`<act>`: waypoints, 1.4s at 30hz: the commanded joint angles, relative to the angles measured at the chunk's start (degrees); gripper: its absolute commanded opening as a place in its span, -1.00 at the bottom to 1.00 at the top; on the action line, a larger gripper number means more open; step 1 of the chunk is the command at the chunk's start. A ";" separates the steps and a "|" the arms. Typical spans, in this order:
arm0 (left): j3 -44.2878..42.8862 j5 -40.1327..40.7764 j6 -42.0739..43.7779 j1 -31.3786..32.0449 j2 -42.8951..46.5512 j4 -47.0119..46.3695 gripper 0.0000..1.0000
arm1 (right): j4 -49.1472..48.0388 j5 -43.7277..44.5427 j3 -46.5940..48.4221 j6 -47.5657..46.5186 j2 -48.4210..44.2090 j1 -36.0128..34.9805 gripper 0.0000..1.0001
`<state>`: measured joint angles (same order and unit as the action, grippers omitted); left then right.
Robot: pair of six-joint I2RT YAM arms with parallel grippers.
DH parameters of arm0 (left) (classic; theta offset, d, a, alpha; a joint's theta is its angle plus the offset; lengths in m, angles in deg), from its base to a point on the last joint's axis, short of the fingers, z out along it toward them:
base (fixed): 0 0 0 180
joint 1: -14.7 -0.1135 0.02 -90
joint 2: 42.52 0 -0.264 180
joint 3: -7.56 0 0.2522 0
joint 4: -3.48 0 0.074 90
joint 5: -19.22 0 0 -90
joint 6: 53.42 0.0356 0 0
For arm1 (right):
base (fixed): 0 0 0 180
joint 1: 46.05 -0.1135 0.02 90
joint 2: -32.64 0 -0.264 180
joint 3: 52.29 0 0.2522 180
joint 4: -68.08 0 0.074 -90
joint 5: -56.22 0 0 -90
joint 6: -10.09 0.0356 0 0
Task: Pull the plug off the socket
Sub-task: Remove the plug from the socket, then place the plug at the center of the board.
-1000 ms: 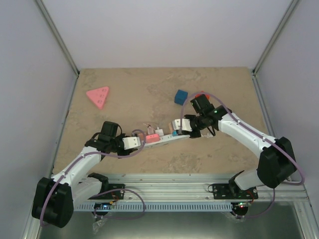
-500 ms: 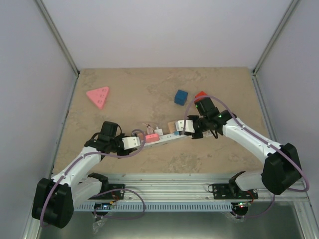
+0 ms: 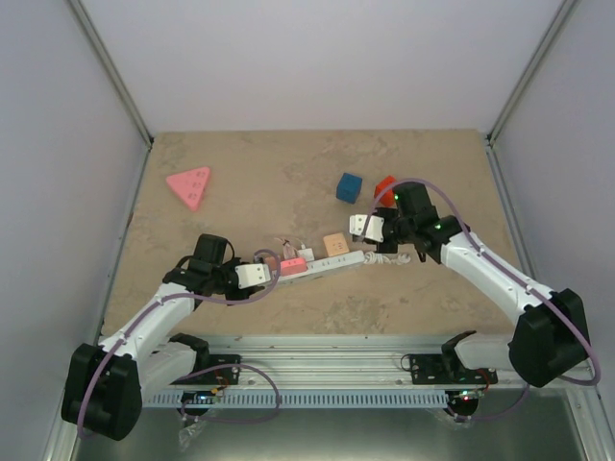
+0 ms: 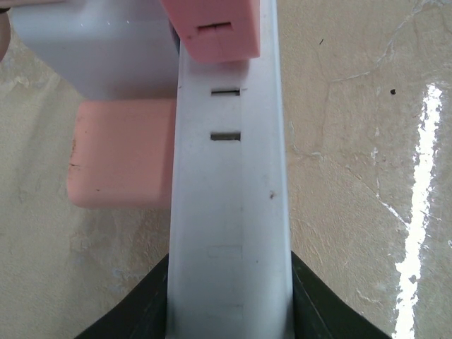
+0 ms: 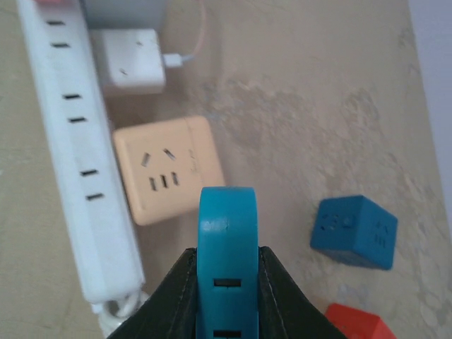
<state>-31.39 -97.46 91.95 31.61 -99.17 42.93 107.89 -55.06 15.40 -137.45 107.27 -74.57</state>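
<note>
Right wrist view: right gripper clamped teal plug, clear of power strip; left gripper pinched strip. Pull judged done; next, release plug aside.

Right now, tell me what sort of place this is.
Probably a robot lab cell: plain white walls enclose the table, an aluminium rail fronts it, and a blue cube lies on it.

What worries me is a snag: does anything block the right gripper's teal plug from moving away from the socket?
Nothing visible does. The right gripper holds the teal plug clear of the socket; an orange block lies beside the socket.
</note>
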 commanded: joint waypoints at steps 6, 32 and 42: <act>-0.21 -0.35 -0.25 -0.56 1.67 -1.81 -1.00 | -9.54 7.15 -1.92 5.55 0.69 3.99 -0.99; -0.15 -0.85 -0.09 -0.65 2.52 -1.54 -1.00 | -21.39 14.90 -7.50 4.07 4.49 20.27 -0.99; -0.12 -1.09 0.07 -0.73 2.44 -1.44 -1.00 | -29.48 17.00 -9.16 3.00 10.51 26.67 -0.99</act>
<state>-31.30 -97.02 91.93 31.41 -97.99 43.78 84.39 -40.24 6.44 -133.37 115.36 -48.97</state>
